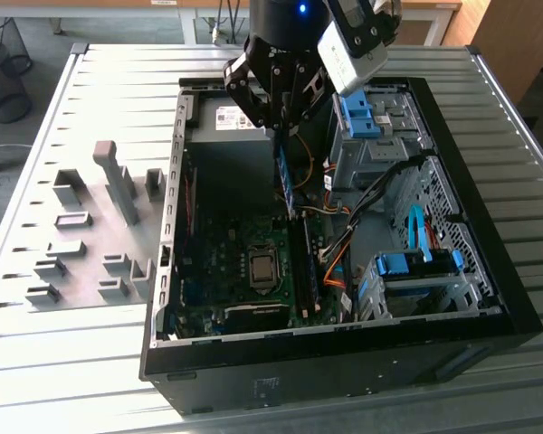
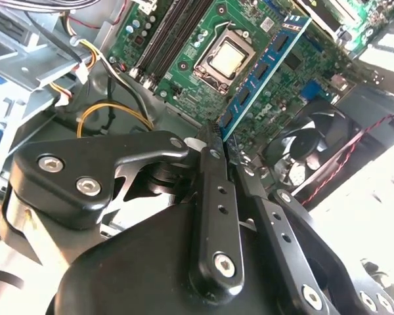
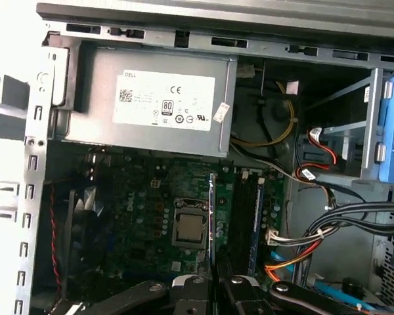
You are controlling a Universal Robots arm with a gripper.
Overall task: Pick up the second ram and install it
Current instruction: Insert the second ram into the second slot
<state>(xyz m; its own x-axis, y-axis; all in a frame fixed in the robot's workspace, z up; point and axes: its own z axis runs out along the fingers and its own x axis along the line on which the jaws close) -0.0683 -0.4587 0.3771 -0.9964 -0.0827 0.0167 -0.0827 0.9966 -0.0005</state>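
Here, end effector (image 2: pixel 224 146) pinching second ram (image 2: pixel 262 69) above motherboard (image 2: pixel 184 62), exterior view adding fixture blocks (image 1: pixel 81 235).

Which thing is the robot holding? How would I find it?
Look inside the open black computer case, above the green motherboard. The gripper pinches the second ram by one end: a thin blue-green strip hanging edge-on. The darker stick near it already sits in its slot.

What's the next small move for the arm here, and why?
Probably a slow, straight descent. The gripper is shut on the second ram, which hangs edge-down above the motherboard inside the open case, near the memory slots beside the CPU socket but not yet seated.
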